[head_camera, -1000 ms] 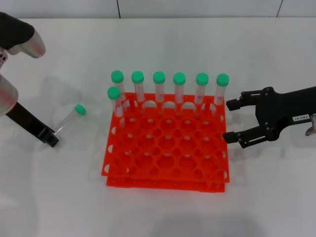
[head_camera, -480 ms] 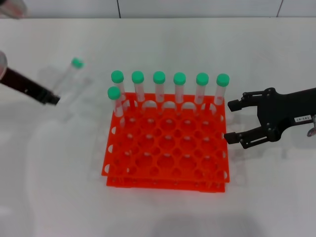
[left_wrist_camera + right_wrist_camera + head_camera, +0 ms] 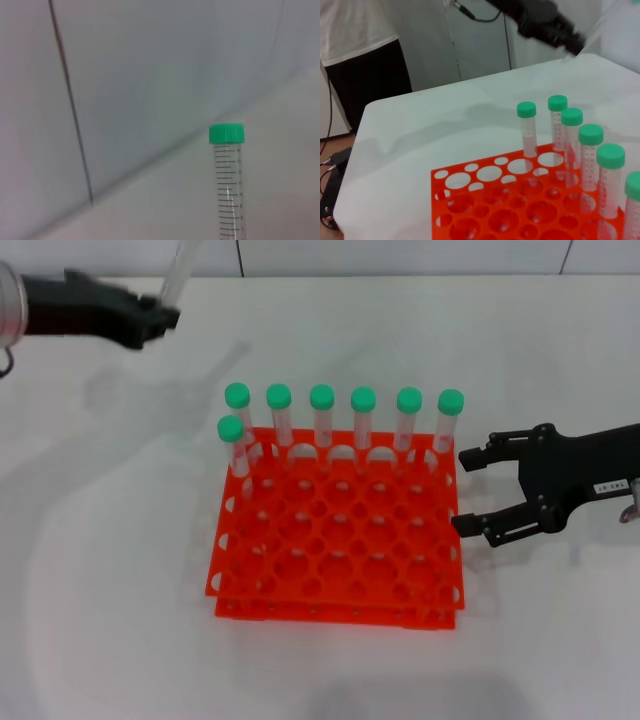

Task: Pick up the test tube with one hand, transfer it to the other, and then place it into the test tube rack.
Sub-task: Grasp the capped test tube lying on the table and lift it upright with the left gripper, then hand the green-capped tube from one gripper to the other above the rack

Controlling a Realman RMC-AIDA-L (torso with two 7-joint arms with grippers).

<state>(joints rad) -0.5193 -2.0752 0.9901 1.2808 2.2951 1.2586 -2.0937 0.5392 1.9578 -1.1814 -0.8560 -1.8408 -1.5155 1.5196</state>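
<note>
My left gripper (image 3: 160, 316), black and unlabelled, is raised over the table's far left corner and is shut on the test tube (image 3: 179, 268). The tube points up and out of the head view, so its cap is hidden there. The left wrist view shows its green cap (image 3: 227, 134) and clear marked body in front of a wall. The orange-red rack (image 3: 340, 540) stands mid-table with several green-capped tubes (image 3: 322, 397) along its far side. My right gripper (image 3: 468, 490), with a white label, is open and empty beside the rack's right edge, low over the table.
In the right wrist view the rack (image 3: 485, 200) fills the foreground, with the left arm's gripper (image 3: 560, 30) high behind it. A person (image 3: 360, 45) stands beyond the far table edge. White table (image 3: 120, 620) lies to the rack's left and front.
My left gripper has lifted the test tube off the table at the left and carried it up and toward the far left. The right gripper has barely moved.
</note>
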